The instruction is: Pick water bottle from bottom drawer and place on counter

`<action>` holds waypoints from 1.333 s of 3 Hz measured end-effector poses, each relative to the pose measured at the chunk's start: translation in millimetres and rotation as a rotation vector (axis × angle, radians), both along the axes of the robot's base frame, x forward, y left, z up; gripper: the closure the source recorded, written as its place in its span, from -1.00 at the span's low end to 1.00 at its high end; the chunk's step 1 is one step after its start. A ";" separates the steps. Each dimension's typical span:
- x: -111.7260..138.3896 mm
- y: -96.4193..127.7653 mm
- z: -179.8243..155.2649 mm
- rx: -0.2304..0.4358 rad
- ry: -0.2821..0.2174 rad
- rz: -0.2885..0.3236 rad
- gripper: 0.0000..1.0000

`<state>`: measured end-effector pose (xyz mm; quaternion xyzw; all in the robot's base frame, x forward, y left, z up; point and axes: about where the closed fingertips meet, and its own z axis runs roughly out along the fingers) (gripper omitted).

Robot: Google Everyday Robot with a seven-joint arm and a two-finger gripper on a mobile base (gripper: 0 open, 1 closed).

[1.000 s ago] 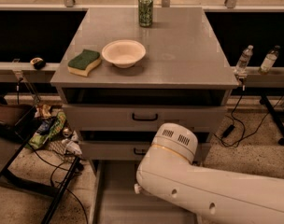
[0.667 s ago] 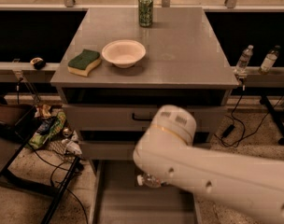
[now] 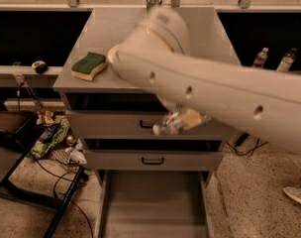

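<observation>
The water bottle (image 3: 171,123), clear and crinkled, hangs blurred in the air in front of the upper closed drawer, just below my big white arm (image 3: 215,90). My gripper (image 3: 186,119) is mostly hidden under the arm and is shut on the bottle. The bottom drawer (image 3: 151,202) is pulled out below, and its grey floor is bare. The counter (image 3: 205,31) lies above and behind the arm, which crosses it from the right.
A green-and-yellow sponge (image 3: 89,66) and a bowl rim (image 3: 111,56) sit on the counter's left. A green can (image 3: 154,0) stands at its back. Two closed drawers with black handles (image 3: 153,160) are under the counter. Two smooth bottles (image 3: 260,57) stand right. Cables and clutter (image 3: 51,138) lie left.
The arm has swung up from low over the bottom drawer to counter height. The water bottle has come up out of the drawer with it.
</observation>
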<state>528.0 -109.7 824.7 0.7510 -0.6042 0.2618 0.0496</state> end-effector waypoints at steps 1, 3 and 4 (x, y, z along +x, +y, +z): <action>51.4 12.6 88.8 -0.079 -0.136 0.017 1.00; 132.5 1.7 229.4 -0.050 -0.427 -0.101 1.00; 169.6 -68.4 227.7 0.066 -0.512 -0.302 1.00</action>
